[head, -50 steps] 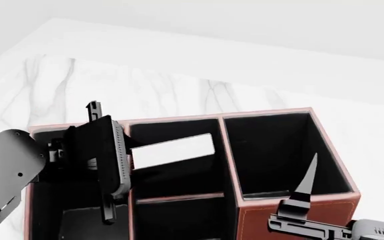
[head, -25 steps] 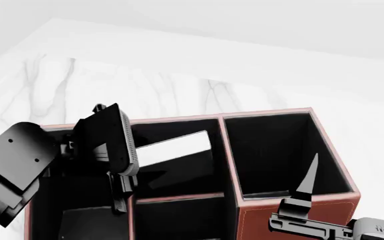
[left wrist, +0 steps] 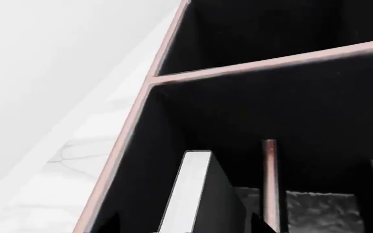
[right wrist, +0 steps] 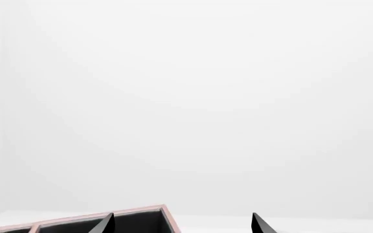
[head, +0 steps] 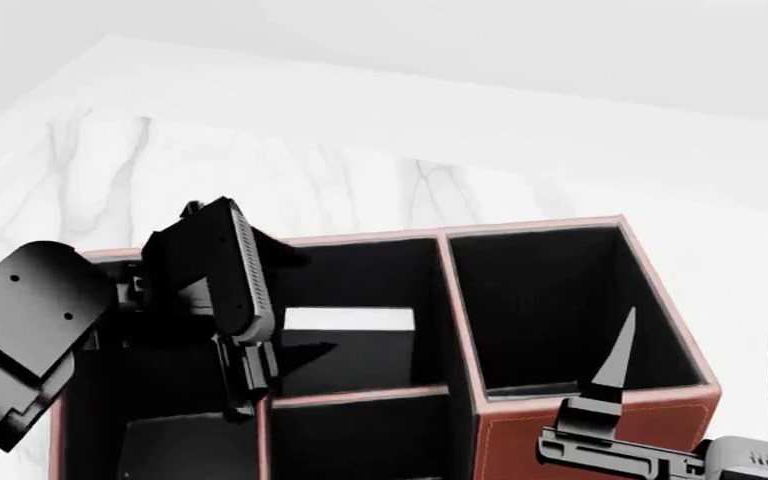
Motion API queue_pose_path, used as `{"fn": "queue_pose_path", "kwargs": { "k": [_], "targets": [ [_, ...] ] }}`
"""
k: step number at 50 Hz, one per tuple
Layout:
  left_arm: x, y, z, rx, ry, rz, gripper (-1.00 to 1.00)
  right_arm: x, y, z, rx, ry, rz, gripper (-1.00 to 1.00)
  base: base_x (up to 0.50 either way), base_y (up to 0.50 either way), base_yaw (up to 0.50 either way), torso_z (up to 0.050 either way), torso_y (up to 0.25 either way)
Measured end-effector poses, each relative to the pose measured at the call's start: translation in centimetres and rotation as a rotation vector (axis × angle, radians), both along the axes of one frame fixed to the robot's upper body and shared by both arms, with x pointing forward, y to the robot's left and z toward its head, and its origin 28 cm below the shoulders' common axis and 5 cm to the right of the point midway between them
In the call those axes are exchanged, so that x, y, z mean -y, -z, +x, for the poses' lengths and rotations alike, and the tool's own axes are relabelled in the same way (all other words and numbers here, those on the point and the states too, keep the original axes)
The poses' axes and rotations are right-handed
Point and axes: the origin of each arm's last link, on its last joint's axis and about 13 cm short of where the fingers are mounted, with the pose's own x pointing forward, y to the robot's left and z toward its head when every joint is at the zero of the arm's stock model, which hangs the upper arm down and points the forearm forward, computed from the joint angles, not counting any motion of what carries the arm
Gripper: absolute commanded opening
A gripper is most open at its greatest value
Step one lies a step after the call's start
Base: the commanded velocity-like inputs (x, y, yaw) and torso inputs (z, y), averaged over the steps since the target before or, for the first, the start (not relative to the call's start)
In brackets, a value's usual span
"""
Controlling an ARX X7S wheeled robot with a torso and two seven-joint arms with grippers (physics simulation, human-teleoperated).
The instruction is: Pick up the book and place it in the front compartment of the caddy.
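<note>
The reddish-brown caddy (head: 564, 440) fills the lower head view. The black book (head: 348, 320) stands in the middle cell behind the low cross divider (head: 357, 395), white page edge up. My left gripper (head: 300, 302) hangs over that cell, open, with its fingertips either side of the book and apart from it. In the left wrist view the book (left wrist: 190, 189) sits between the spread fingertips, and the caddy's rim (left wrist: 271, 63) crosses above. My right gripper (head: 704, 365) is open and empty over the caddy's right front corner, and it also shows in the right wrist view (right wrist: 183, 223).
The white marble table (head: 291, 180) runs behind and to the left of the caddy. The taller end cell (head: 558, 300) lies right of the book's cell. The right wrist view shows one caddy corner (right wrist: 141, 209) against a blank white background.
The book has gone from tilted high in my left gripper to lower and level inside the cell. My left gripper has let go and drawn back a little. The right arm has not moved.
</note>
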Motion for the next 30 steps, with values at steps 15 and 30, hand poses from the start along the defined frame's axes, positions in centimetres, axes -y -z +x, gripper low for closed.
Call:
{"fn": "queue_pose_path", "kwargs": {
  "k": [15, 30],
  "targets": [
    [0.7, -1.5, -5.9, 0.319, -0.233, -0.313, 1.00, 0.0, -0.4, -0.5, 0.044, 0.025, 0.000, 1.00, 0.00, 0.00, 0.00, 0.000, 0.000],
    [0.7, 0.3, -16.4, 0.483, -0.495, -0.723, 1.00, 0.0, -1.3, -1.8, 0.154, 0.065, -0.003, 1.00, 0.00, 0.00, 0.00, 0.000, 0.000]
  ]
}}
